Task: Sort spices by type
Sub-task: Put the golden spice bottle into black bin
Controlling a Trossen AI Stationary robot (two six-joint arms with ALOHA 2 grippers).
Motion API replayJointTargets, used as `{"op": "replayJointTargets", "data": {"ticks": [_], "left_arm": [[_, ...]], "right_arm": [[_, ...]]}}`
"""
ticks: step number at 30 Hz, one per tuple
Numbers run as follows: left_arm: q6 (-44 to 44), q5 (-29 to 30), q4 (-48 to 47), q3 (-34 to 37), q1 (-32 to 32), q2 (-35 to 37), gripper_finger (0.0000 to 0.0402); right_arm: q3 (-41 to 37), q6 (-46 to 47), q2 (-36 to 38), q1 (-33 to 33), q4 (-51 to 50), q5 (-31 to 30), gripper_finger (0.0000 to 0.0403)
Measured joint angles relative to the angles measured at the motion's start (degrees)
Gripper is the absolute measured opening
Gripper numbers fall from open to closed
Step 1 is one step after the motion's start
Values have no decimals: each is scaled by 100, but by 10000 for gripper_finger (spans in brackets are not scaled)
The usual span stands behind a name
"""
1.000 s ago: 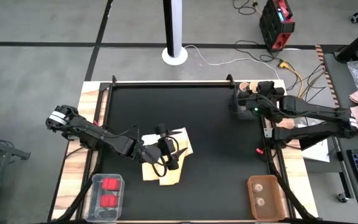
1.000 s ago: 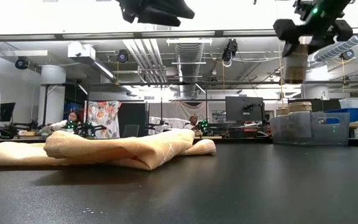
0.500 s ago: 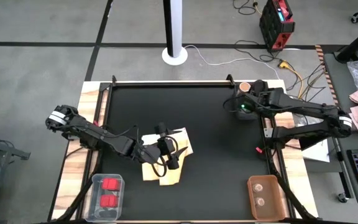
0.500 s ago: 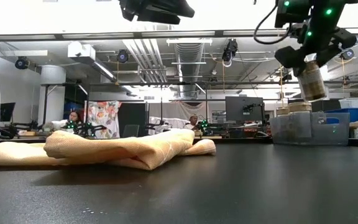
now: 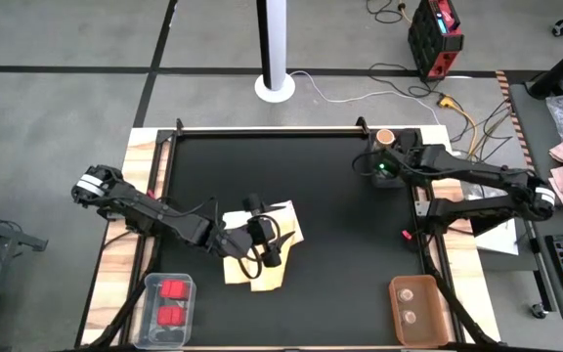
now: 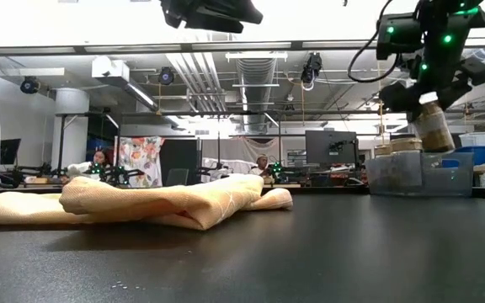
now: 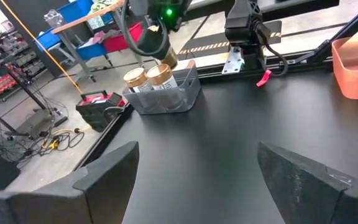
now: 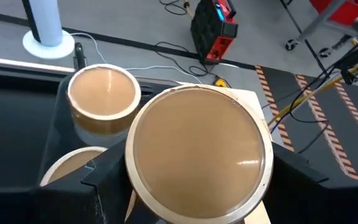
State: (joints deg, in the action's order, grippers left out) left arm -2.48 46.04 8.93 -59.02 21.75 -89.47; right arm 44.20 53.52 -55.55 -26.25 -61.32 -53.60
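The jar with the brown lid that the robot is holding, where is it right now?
The jar hangs tilted in the right gripper, just above the grey bin at the table's far right corner, where two more brown-lidded jars already sit.

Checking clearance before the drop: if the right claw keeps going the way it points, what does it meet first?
Likely the clear bin below it: the right claw holds a tan-lidded jar, tilted, above two jars already inside. Depth is unclear.
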Motion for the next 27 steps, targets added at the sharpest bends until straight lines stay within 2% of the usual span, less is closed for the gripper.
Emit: {"op": "replayJointTargets", "data": {"ticks": [11,27], "left_arm": [[-17,5,-24,-9,85,164,311],[-155,13,-313,10,691,1046,311]], "right_arm": [[-175,-315,-7,-175,841,159,268],[-735,-363,-4,-425,1513,365,268]]}}
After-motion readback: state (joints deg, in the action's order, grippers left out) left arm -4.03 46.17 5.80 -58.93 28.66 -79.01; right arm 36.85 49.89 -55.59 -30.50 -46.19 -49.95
